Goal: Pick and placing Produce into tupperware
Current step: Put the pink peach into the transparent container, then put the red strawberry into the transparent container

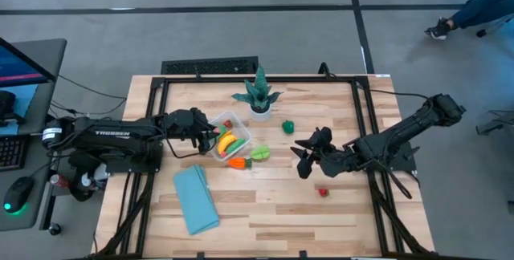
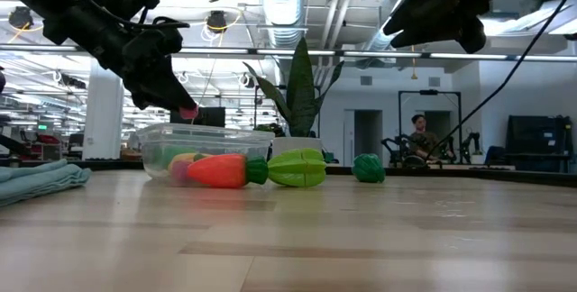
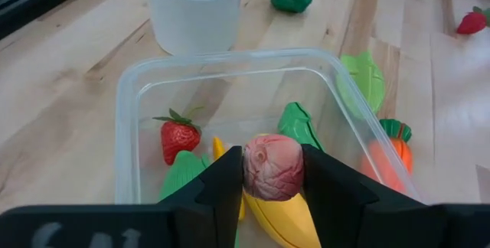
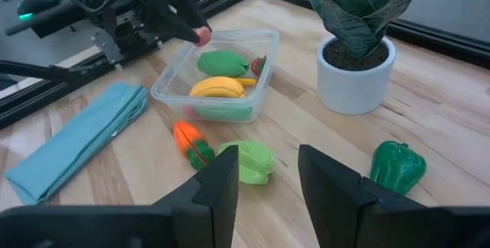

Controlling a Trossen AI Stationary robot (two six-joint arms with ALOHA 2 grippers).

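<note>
The left gripper [image 3: 273,173] hung over the near edge of the tupperware [image 1: 238,136], its fingers [image 3: 222,190] pressed on either side of a pink, wrinkled piece of produce [image 3: 273,170] held above the container's inside. In the tupperware lay a strawberry [image 3: 178,138], a yellow banana [image 4: 220,87] and some green pieces; exactly how many green ones there were could not be made out from any view. Just outside the container, on the counter [image 1: 265,212], an orange carrot [image 2: 216,170] lay against the wall nearest the right arm, with a light green star-shaped fruit [image 2: 297,168] just beside it. A dark green pepper [image 1: 287,127] sat farther off, near the white pot of the spiky teal plant [image 1: 259,95]. One small red piece [image 1: 323,191] rested alone below the right arm.

The right gripper [image 4: 267,179] hovered above the counter between the pepper and the small red piece, fingers apart and holding nothing. A folded light-blue cloth [image 1: 195,199] lay on the left arm's side of the counter, well apart from the container. A seated person [image 2: 418,137] showed far back in the room.
</note>
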